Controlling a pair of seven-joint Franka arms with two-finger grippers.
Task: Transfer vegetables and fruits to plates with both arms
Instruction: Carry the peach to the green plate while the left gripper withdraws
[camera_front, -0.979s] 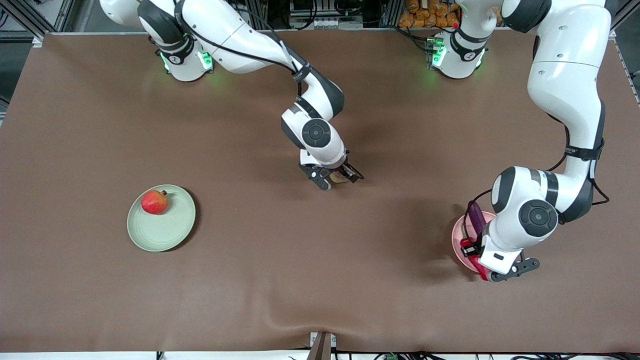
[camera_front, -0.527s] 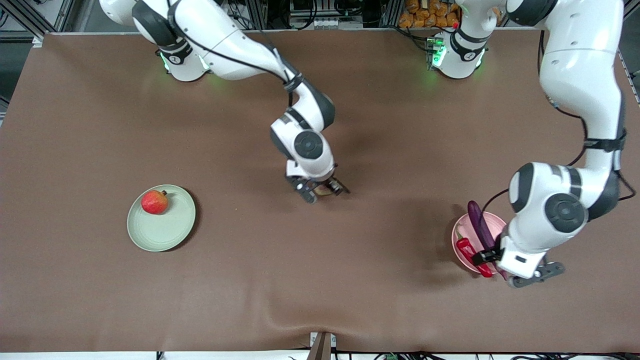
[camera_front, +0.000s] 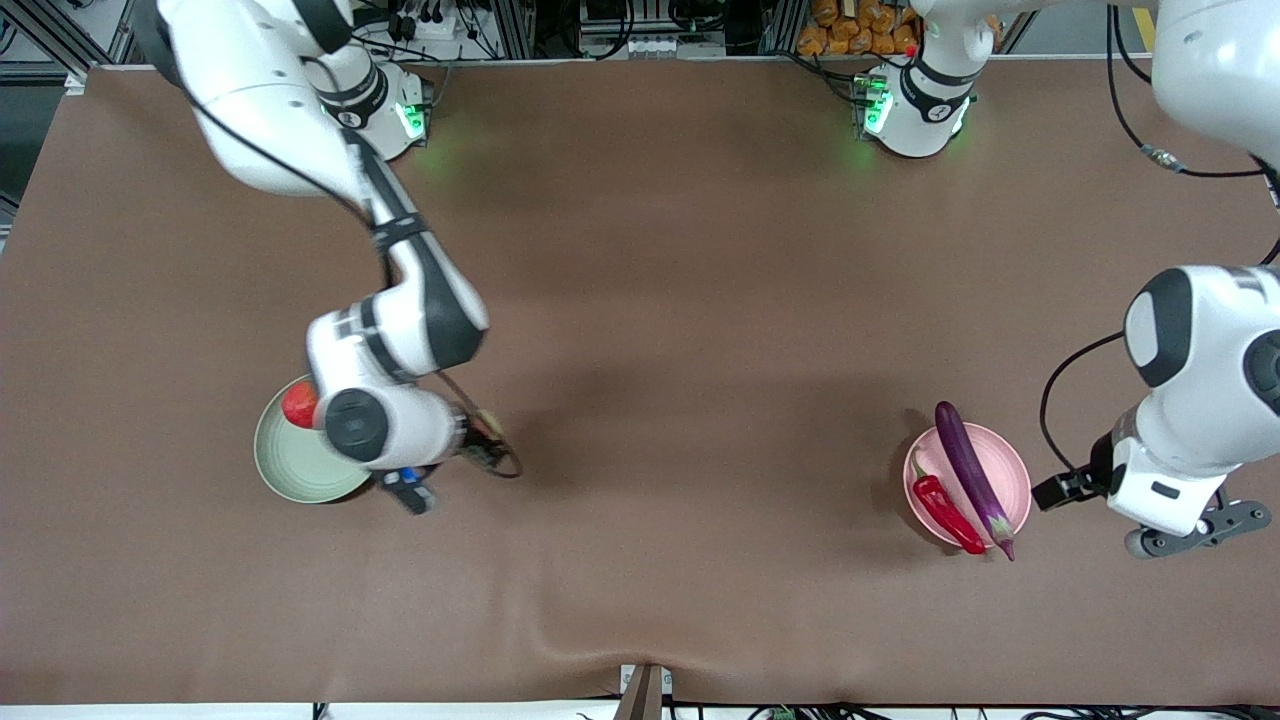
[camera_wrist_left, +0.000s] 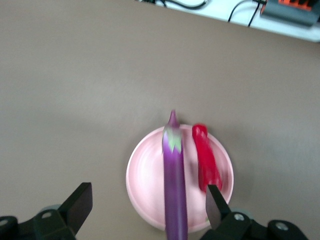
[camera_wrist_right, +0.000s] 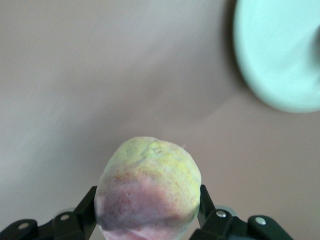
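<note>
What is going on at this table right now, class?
The right arm's tool is shut on a round pink-and-green peach, carrying it beside the pale green plate, which holds a round red pomegranate. The left tool hangs open above the pale pink plate, where the purple eggplant and red chili lie.

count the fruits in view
2: the red pomegranate lies on the green plate, partly hidden by the right arm; the peach is held in the right gripper.
</note>
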